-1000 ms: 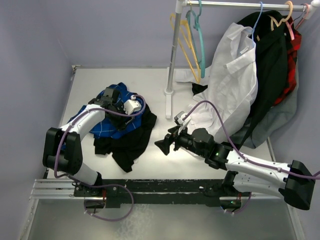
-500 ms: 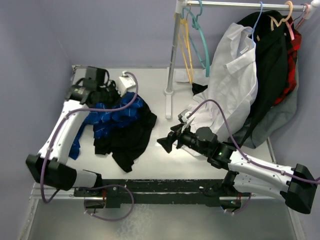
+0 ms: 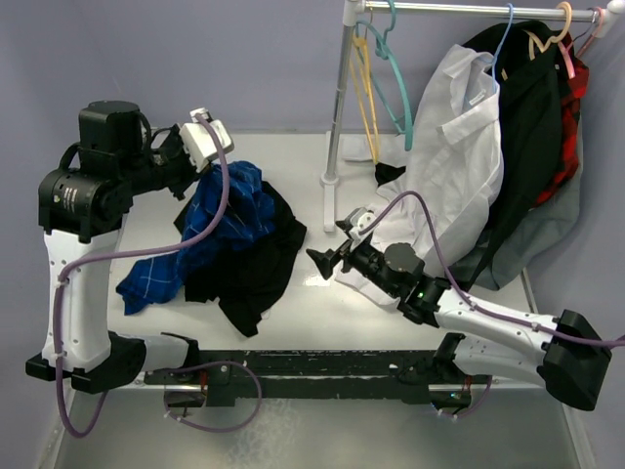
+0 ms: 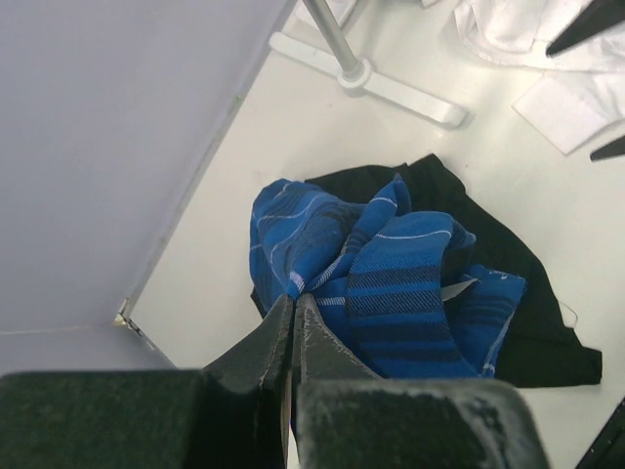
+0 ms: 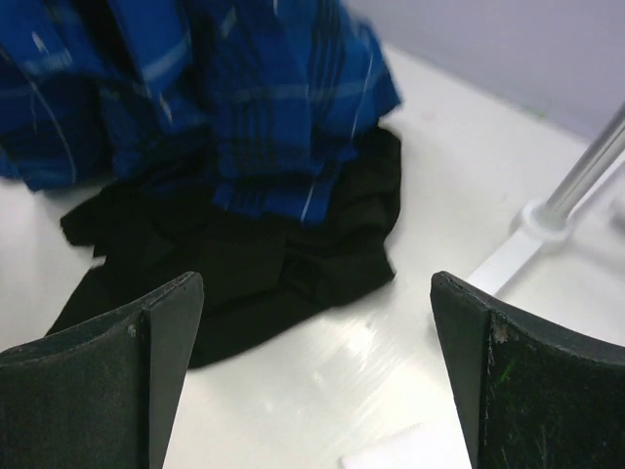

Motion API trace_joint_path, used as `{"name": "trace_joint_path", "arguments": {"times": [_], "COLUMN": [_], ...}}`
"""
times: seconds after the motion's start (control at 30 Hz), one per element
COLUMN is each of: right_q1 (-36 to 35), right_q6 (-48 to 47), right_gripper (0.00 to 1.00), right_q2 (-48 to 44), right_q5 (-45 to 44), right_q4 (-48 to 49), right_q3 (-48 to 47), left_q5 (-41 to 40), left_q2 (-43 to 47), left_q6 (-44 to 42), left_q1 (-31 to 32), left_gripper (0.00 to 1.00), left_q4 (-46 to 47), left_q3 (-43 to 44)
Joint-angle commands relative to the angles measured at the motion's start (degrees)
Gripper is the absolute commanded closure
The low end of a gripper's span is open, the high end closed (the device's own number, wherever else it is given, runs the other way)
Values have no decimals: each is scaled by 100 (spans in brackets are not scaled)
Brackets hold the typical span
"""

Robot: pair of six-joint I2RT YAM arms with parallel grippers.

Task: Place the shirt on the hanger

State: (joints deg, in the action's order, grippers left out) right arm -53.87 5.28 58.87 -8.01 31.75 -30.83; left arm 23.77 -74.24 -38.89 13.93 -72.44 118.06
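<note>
Left gripper (image 4: pixel 293 303) was clamped shut on a fold of the shirt (image 3: pixel 229 210), holding it up, I'd guess to peel it off the black garment (image 3: pixel 249 278) underneath. Right gripper (image 3: pixel 327 262) sat wide apart nearby, holding nothing. The shirt hung bunched, its long axis slanting from the pinch down to the near-left, tail on the table (image 3: pixel 293 166). The hanger (image 3: pixel 395 83) hung on the rail (image 3: pixel 469 8), well apart.

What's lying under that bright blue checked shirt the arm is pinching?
A crumpled plain black garment lies beneath the bright blue plaid shirt on the white table. The shirt, pinched by the left gripper, covers part of it, so its full shape is hidden.
</note>
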Motion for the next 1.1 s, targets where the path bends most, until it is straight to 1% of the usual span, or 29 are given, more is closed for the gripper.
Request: {"name": "trace_joint_path", "arguments": {"times": [0.0, 0.03, 0.13, 0.23, 0.3, 0.43, 0.57, 0.73, 0.87, 0.97, 1.07], "right_q1": [30, 34, 34, 6, -22, -28, -55, -227, -292, -317, -317], "right_q6": [-1213, -1188, -976, -670, -585, -569, -413, -504, -524, -573, -673], "right_gripper": [1, 1, 6, 17, 21, 20, 18, 18, 19, 22, 28], "right_q2": [155, 222, 461, 922, 1202, 1608, 1935, 2285, 2580, 2793, 2997], "right_q5": [-36, 19, 552, 1289, 1409, 1275, 1580, 1427, 1461, 1321, 1280], "right_q4": [2318, 2370, 2162, 1934, 1965, 2205, 2018, 2078, 2024, 2053, 2060], "right_q3": [-37, -244, -843, -1447, -1677, -1952, -2365, -2628, -3021, -3197, -3369], "left_q5": [-48, -68, -85, -92, -61, -13, -32, 48, 66, 89, 109], "left_q2": [-101, -81, -25, 5, 0, -3, 31, 17, -7, -14, -20], "left_q6": [-218, -223, -228, -225, -212, -198, -191, -163, -154, -154, -162], "left_q1": [4, 11, 7, 5, 10, 9, 11, 11, 13, 8, 8], "left_gripper": [100, 100, 100, 100, 100, 100, 100, 100, 100, 100, 100], "left_q4": [-347, -353, -334, -288, -294, -340, -295, -293, -270, -276, -298], "left_q3": [209, 175, 47, -43, -59, -94, -214, -281, -301, -281, -288]}}
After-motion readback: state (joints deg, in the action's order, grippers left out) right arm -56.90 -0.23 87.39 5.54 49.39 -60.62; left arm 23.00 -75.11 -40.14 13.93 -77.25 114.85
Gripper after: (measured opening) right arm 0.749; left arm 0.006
